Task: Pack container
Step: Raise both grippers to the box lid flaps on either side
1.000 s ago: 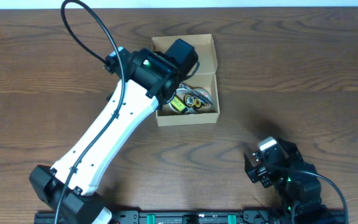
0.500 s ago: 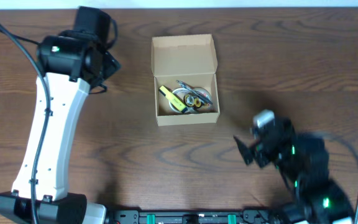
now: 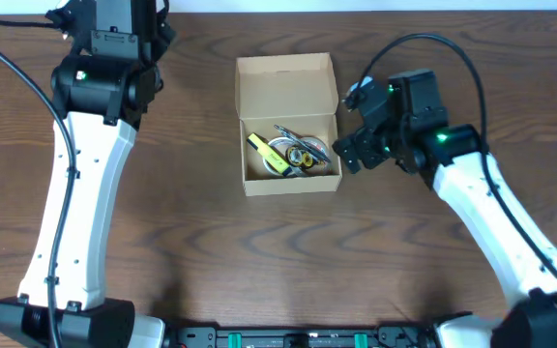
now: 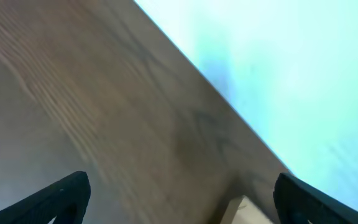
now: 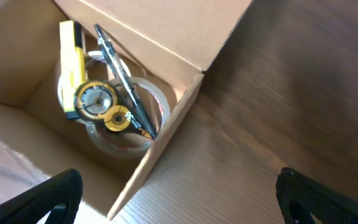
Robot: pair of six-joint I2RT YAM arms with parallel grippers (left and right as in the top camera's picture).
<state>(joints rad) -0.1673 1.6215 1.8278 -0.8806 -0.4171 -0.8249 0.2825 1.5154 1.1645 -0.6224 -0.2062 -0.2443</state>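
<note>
The container is a tan cardboard box in the middle of the table, its flap lid lying open toward the far side. Inside lie a clear tape roll, a yellow tool, small yellow-and-grey rolls and a dark pen. My right gripper is open and empty, just right of the box's right wall; the right wrist view shows the box corner between its fingers. My left gripper is open and empty at the table's far left, well away from the box.
The brown wooden table ends at its far edge just behind the box and the left arm. The left wrist view shows the table edge and a bright surface beyond. The arm bases stand at the front.
My left arm has swung from over the box out to the far left. My right arm has risen from the front right to the box's right side.
</note>
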